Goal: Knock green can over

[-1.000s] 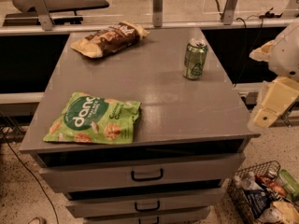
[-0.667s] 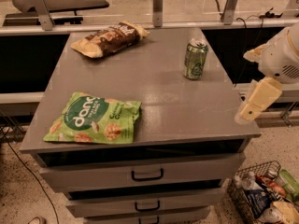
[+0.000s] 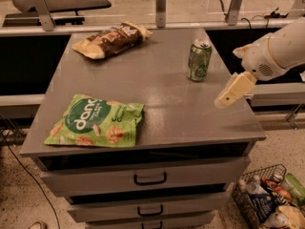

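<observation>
Tabletop [image 3: 162,80]: flat grey top of a drawer cabinet. Its smooth surface could let a can that is pushed low slide upright instead of tipping.

Arm [image 3: 281,51]: pale and bulky, it reaches in from beyond the right edge, about level with the can. A wide swing from here could carry the can off the right edge or the far edge.

Green snack bag [image 3: 95,123]: lies flat near the front left corner, well apart from the can. It shares the colour, so it could be taken for the target.

Brown snack bag [image 3: 112,39]: lies flat near the far left corner, out of the likely path.

Wire basket [image 3: 239,194]: on the floor below the front right corner, holding bottles and packets. A can knocked past the right edge could drop near it.

Gripper [image 3: 228,93]: hangs over the right edge about halfway along it, on the near side of the can and apart from it. It is wide open.

Green can [image 3: 199,60]: stands upright toward the far right corner, clear of both bags, not yet knocked over. A contact too low, or one that grazes the side, would likely shift or spin it; one that passes above the rim would miss.
</observation>
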Available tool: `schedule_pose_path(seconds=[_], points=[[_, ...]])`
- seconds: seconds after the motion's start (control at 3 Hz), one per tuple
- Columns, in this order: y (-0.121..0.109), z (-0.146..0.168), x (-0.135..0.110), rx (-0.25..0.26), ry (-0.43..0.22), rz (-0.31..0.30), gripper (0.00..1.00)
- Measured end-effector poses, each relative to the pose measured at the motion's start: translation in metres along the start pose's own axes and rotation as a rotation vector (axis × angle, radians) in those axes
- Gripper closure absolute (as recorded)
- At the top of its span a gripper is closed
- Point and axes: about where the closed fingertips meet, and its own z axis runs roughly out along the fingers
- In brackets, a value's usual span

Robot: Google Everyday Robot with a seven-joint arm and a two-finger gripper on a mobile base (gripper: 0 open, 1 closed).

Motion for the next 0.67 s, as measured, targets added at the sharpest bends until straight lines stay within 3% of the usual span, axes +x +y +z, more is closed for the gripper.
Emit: schedule_pose_path(seconds=[0.67], points=[[-0.044,0.050,-0.023,0.057,-0.186,0.072,0.00]])
